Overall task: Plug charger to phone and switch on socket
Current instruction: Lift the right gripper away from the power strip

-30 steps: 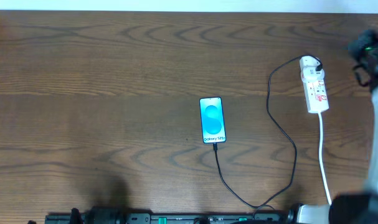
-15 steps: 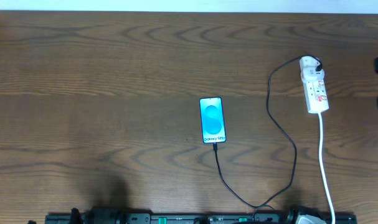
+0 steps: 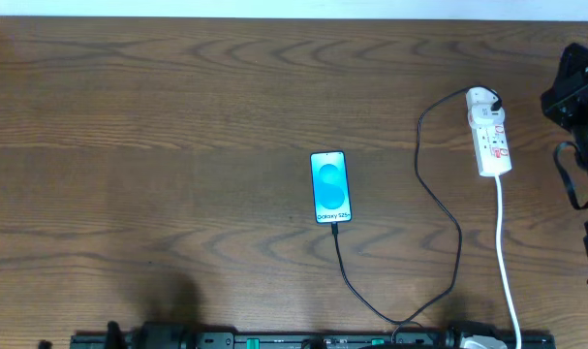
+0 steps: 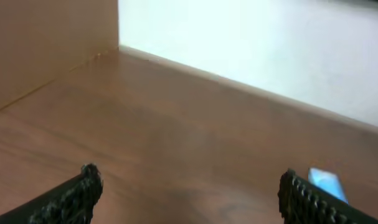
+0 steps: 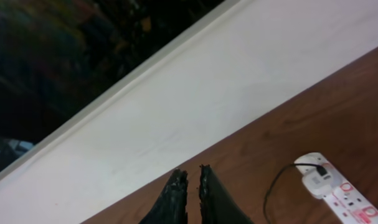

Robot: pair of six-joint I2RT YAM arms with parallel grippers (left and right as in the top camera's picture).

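left gripper (image 4: 190, 186) hangs over the table (image 4: 176, 124), fingers wide apart and holding nothing. at mid-frame overhead the phone (image 3: 330, 187) lies lit, the charger (image 3: 417, 145) apparently seated in its lower edge. the switch on the socket (image 3: 489, 133), upper right, seems done with; the right gripper (image 5: 193, 183), fingers nearly together and empty, is drawing back from it.

Overhead: straight down, whole table (image 3: 129, 116). My left wrist: low, facing far wall (image 4: 269, 50), shares phone (image 4: 326, 182) with overhead. My right wrist: tilted up at wall, shares socket (image 5: 341, 191) with overhead.
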